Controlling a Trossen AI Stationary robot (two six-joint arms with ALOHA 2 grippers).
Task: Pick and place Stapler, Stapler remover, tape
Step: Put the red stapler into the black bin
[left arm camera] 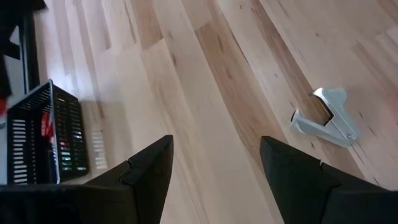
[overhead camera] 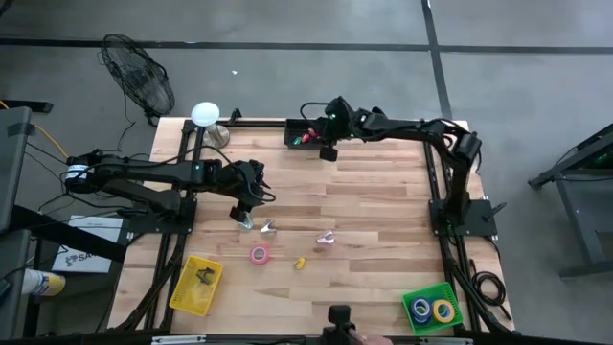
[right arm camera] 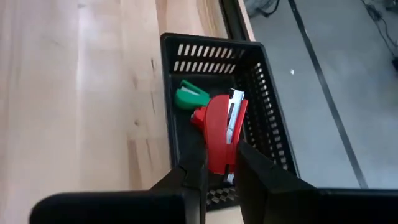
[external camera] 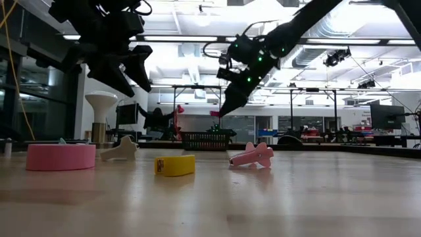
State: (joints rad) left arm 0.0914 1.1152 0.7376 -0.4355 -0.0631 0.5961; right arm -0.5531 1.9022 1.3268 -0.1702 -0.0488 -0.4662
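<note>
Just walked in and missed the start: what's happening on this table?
Two robot arms are sorting desk items into baskets. The right gripper hovers over the black mesh basket, which holds a red stapler and a green item. The left gripper, open and empty, hangs above the wooden table near a silver staple remover. A pink tape roll waits.

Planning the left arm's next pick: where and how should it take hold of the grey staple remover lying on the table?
Probably from straight above, closing across the narrow hinged middle of the grey staple remover. It lies flat on the wooden table with bare wood all round, and its claw end flares wide, so the waist is the slimmer grip. The left hand is open nearby.
</note>
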